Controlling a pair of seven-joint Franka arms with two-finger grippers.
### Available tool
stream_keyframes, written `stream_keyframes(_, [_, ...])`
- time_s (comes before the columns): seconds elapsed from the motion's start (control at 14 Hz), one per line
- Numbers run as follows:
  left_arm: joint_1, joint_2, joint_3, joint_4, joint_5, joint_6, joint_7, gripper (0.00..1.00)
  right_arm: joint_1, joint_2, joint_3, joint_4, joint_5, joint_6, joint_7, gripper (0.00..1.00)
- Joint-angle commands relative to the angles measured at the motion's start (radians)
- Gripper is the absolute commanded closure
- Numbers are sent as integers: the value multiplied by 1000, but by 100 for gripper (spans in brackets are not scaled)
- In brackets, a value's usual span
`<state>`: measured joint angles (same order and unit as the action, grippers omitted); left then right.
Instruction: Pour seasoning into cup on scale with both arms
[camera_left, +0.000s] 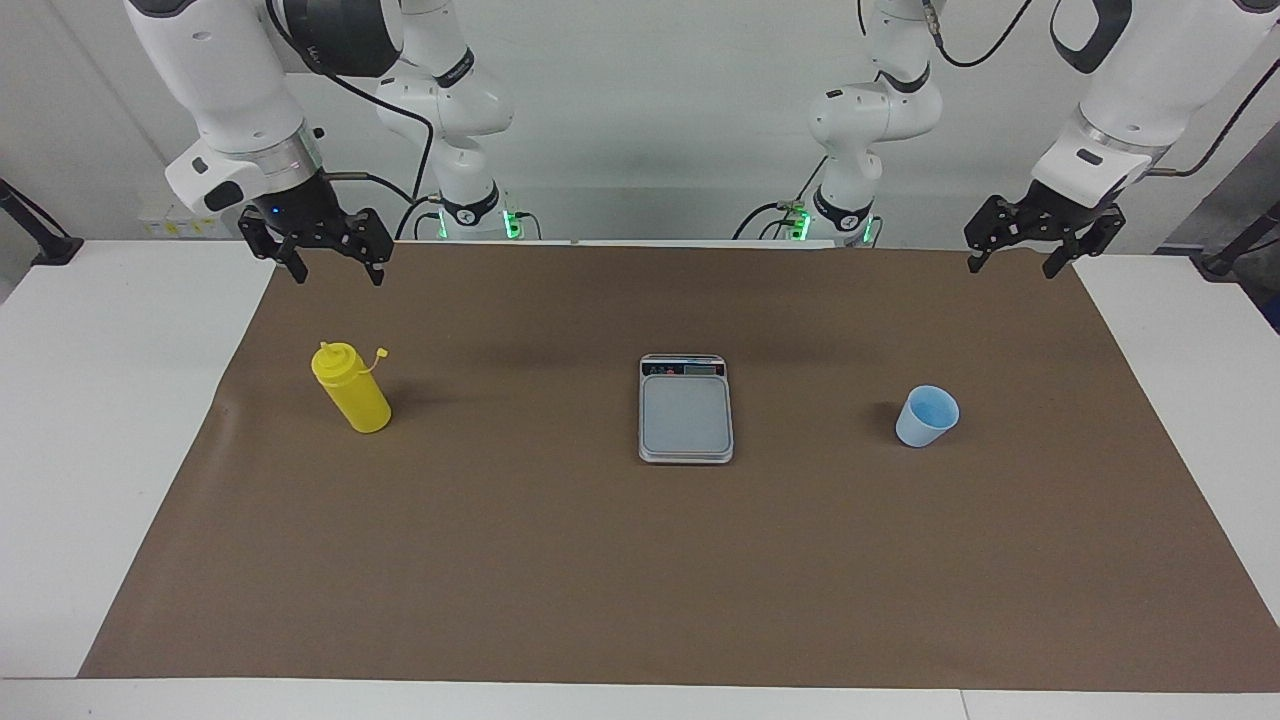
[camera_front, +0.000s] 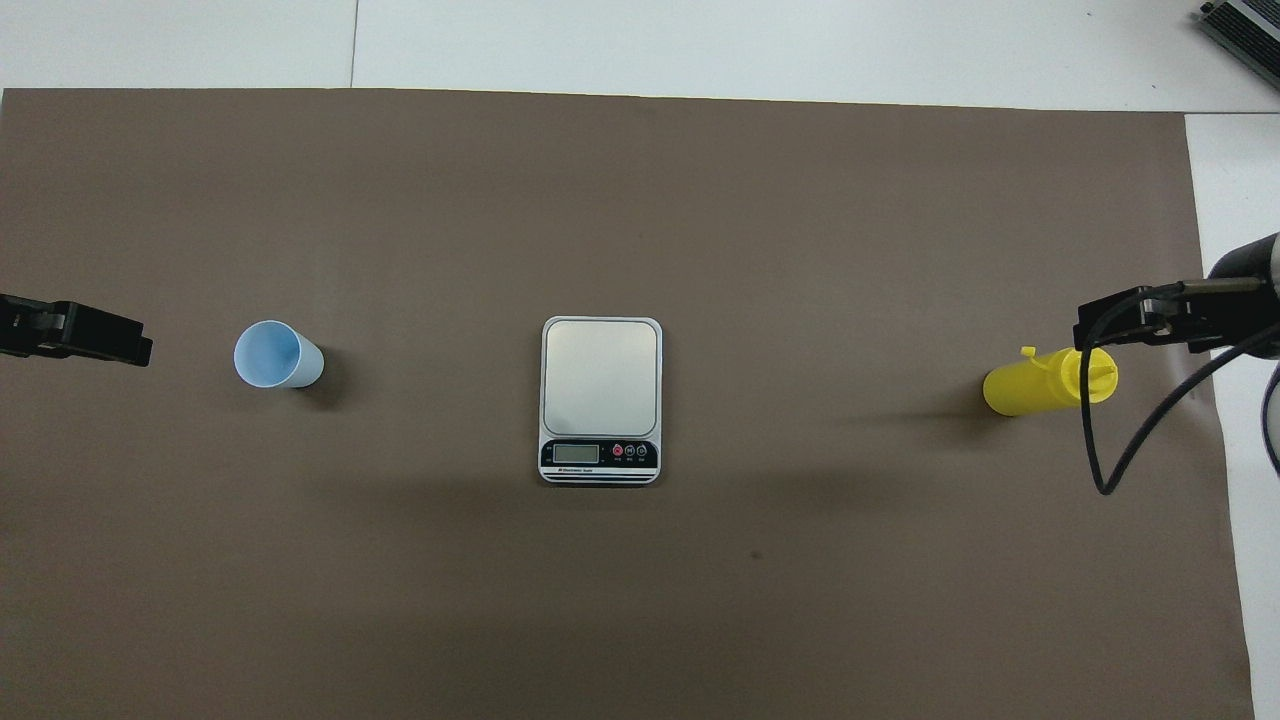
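Seasoning: bright yellow squeeze bottle with a nozzle top and a small cap hanging off on a tether; it stands upright on the brown mat, well apart from the scale, toward the right arm's end of the tabletop.
Cup: small light blue tapered cup with no handle, upright with its mouth up and nothing visible inside; well apart from the scale, toward the left arm's end of the tabletop.
Scale: flat silver-grey rectangle with a bare grey weighing plate; its dark display strip with buttons lies along the edge nearer the robots. It sits between the bottle and the cup, about midway.
Brown mat: covers most of the white tabletop; all three things rest on it.
Right gripper: fingers apart, holding and touching nothing; it hangs in the air over the mat's edge, on the seasoning's side of the scale.
Left gripper: fingers apart, holding and touching nothing; raised over the mat's edge on the cup's side of the scale.
Right arm: white, bent down from above, wrist pointing the gripper downward.
Left arm: white, bent likewise, its gripper pointing downward.
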<state>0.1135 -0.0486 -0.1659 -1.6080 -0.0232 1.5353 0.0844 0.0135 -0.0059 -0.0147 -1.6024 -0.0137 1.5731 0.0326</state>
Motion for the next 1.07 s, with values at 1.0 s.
stream_keyframes(1.0, [0, -19, -1, -53, 0, 74, -2, 0, -14, -23, 4, -28, 18, 8, -31, 0])
